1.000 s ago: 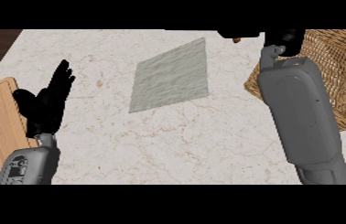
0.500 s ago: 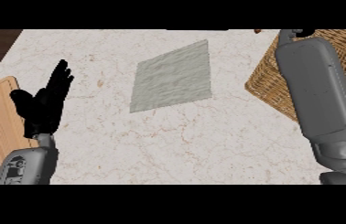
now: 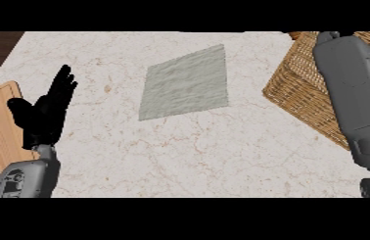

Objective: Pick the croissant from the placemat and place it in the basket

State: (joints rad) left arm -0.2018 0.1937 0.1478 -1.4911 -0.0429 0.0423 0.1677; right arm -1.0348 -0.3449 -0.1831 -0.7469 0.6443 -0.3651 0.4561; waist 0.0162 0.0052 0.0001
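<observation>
A: Where is the croissant being logged?

B: Only a brown bit of it is in view, at the top edge by the basket's top left corner. The placemat (image 3: 184,83) is lying bare, a grey, faintly rippled cloth set askew near the middle of the marble counter (image 3: 180,156), and nothing is being seen on it. Whether the croissant is being carried or is already lying inside the basket cannot be told, so its full shape is being left unrecorded.

A: And the right arm, why is it being held there?

B: The right forearm (image 3: 347,87) is being stretched over the basket (image 3: 300,94), a woven wicker thing at the counter's right edge, well apart from the placemat. That posture is being read as the placing step, with the arm being kept above the basket's opening so that anything let go would be landing inside. The right hand itself is being cut off beyond the view's upper edge, so how far it is spread, and what it is holding, cannot be told.

A: The left hand?

B: The left hand (image 3: 45,114) is being held open at the view's left, fingers straight and pointing up, nothing in it. It is resting beside a wooden board (image 3: 9,126), and is judged to be parked clear of the work.
</observation>
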